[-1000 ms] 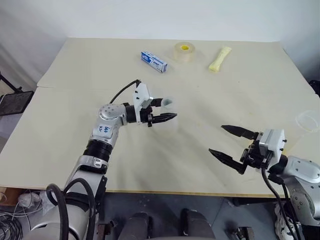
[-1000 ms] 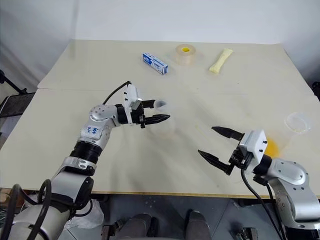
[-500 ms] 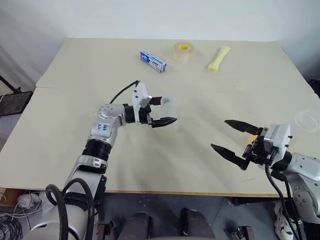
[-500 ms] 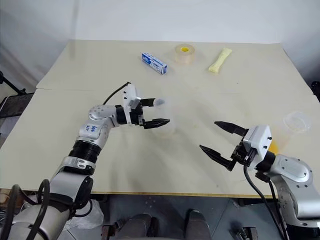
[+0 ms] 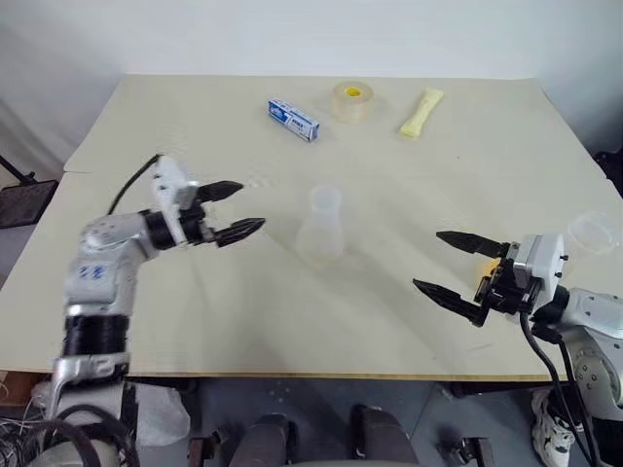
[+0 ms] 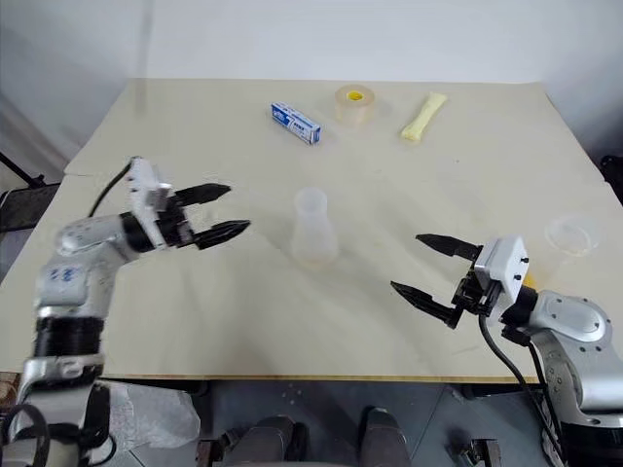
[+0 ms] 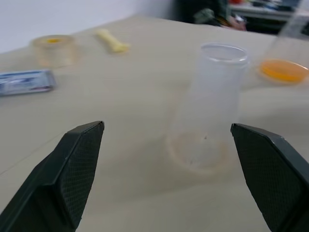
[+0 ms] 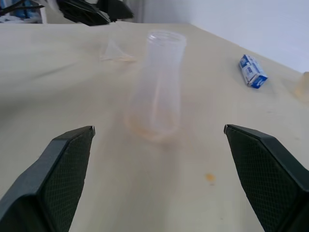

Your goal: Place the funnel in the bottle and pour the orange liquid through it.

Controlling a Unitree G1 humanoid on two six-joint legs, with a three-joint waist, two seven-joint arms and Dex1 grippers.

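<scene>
Standing upright mid-counter [image 5: 409, 321], the bottle [image 5: 320, 225] was empty and just released. Left pincer [image 5: 237, 209] hung spread wide and empty, off to the bottle's left; right pincer [image 5: 456, 266] likewise spread and empty to its right. Funnel [image 8: 115, 51] lay on the counter to the left of the bottle. Orange liquid [image 7: 284, 70] sat in a clear cup [image 6: 569, 234] near the right edge.

A bare test room or lab: plain white walls, pale table [image 5: 146, 126] filling the frame centre, black equipment stand [image 5: 19, 180] at the left edge
</scene>
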